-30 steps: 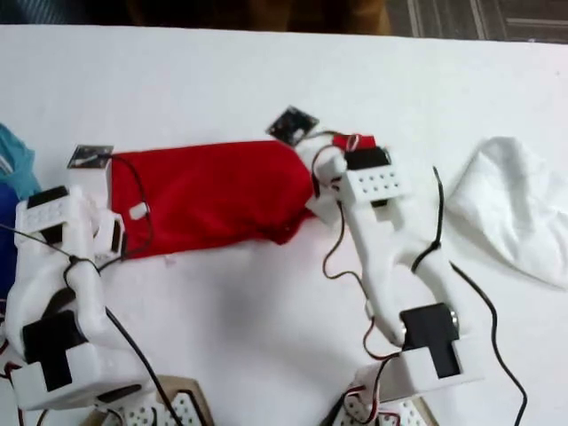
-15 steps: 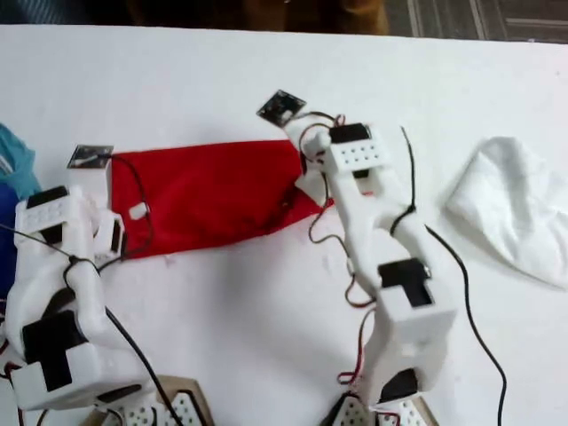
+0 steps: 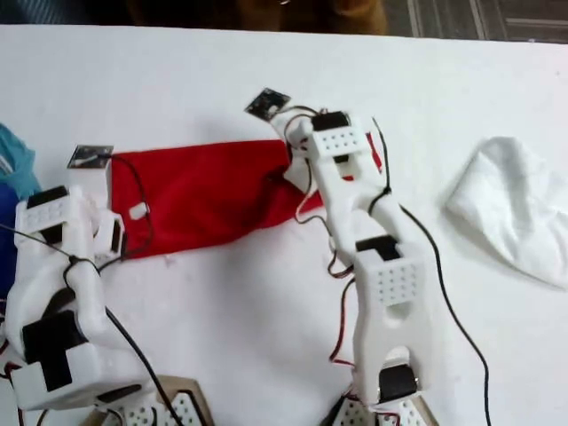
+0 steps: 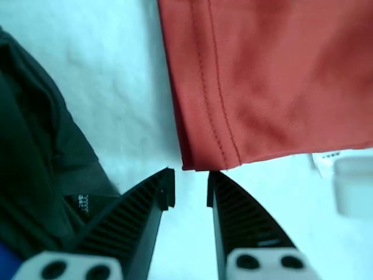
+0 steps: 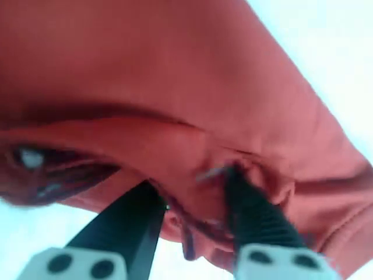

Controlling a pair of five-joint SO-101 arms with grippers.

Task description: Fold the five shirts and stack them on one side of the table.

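A red shirt [image 3: 204, 191] lies stretched across the white table [image 3: 266, 311], left of the middle. My right gripper [image 3: 297, 173] sits at the shirt's right end, shut on a bunch of the red fabric [image 5: 145, 70] that fills the space between its tips [image 5: 192, 204]. My left gripper [image 3: 120, 241] rests at the shirt's left end. Seen from its wrist, the left gripper [image 4: 190, 189] stands open by a narrow gap, with the hemmed corner of the red shirt [image 4: 280, 76] just beyond the tips and nothing between them.
A crumpled white shirt [image 3: 515, 209] lies at the right side of the table. Teal and blue shirts [image 3: 13, 169] sit at the left edge, and a dark garment [image 4: 35, 163] lies beside the left gripper. Bare table stretches along the far side.
My right arm has swung to the left, but the red shirt's right end has stayed about where it was. The left arm has stayed still.
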